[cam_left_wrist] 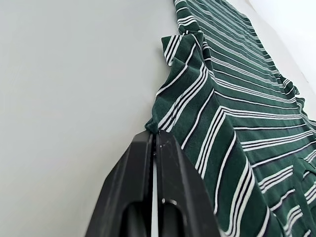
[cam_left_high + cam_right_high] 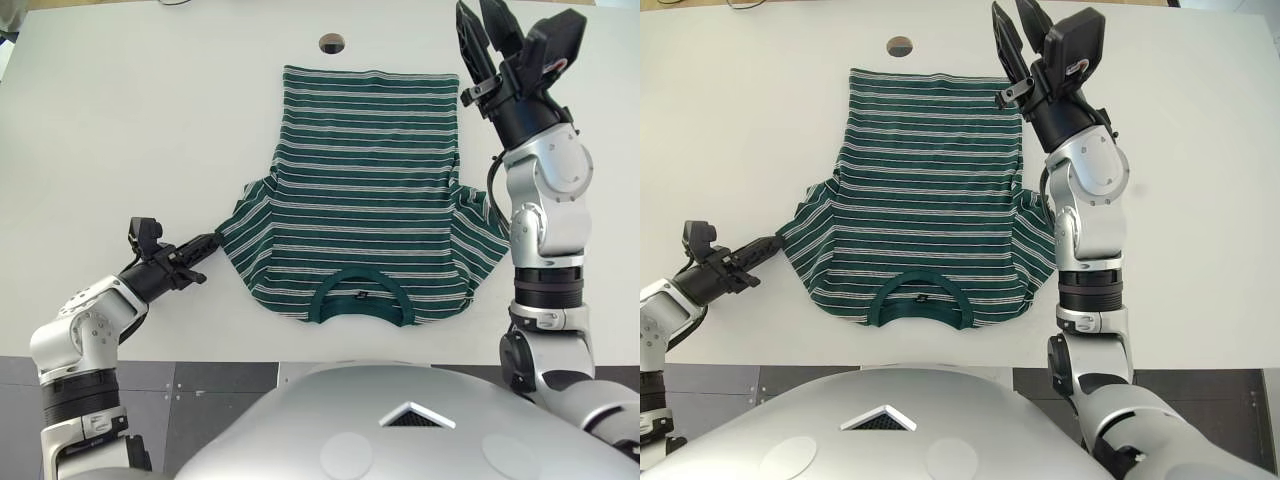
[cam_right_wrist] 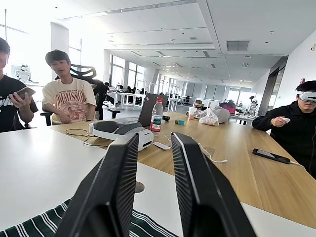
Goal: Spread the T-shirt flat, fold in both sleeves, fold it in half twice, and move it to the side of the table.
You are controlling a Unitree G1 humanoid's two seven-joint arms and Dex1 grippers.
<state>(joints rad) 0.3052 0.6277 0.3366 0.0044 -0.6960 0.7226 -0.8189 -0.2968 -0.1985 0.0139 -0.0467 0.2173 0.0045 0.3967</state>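
Pinching a sleeve [image 2: 238, 226] of the shirt [image 2: 365, 190] is the left gripper [image 2: 212, 241]; the right gripper [image 2: 480, 30] hangs spread above the shirt's far corner. Spreading seems almost done; 4 folds remain.

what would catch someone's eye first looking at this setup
A green-and-white striped T-shirt lies spread in the middle of the white table, collar toward the robot. The left gripper sits low on the table, pinched shut on the tip of the shirt's left sleeve. The right gripper is raised by the shirt's far right corner, open and holding nothing.
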